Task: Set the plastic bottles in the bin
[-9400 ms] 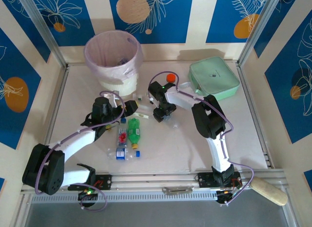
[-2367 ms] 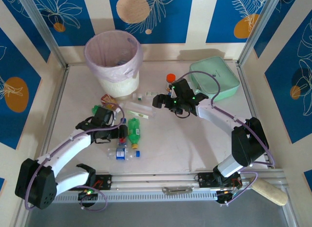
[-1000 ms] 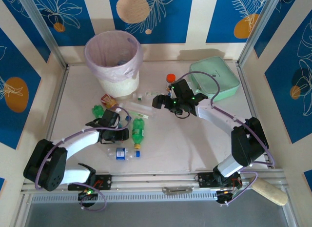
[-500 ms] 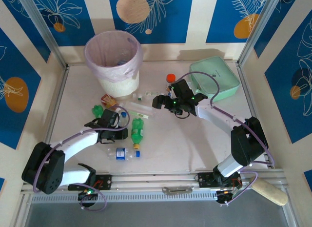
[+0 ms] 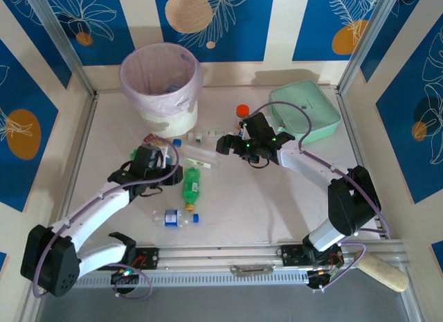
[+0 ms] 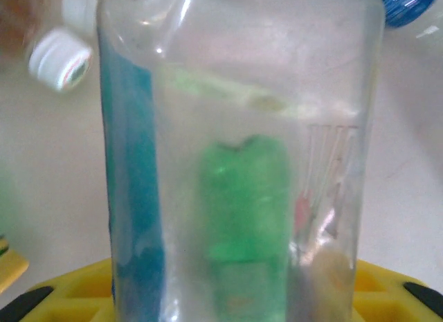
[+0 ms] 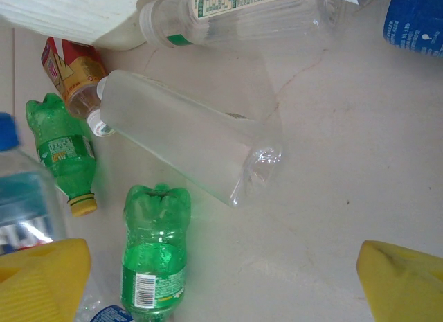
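My left gripper is shut on a clear plastic bottle with a blue label; its blue cap points toward the bin, a white bucket with a pink liner at the back left. A green bottle and a clear blue-capped one lie on the table just right of and below that gripper. My right gripper hangs open over bare table, with a long clear bottle and two green bottles beyond its fingers. A red-labelled bottle lies by the bin's foot.
A mint-green case sits at the back right, with a short orange red-capped bottle to its left. Another clear labelled bottle lies beside the bin's base. Metal rails edge the table.
My left gripper has closed on the clear blue-labelled bottle and moved with it away from the front edge toward the bin. The right arm has risen and its gripper has opened wider.
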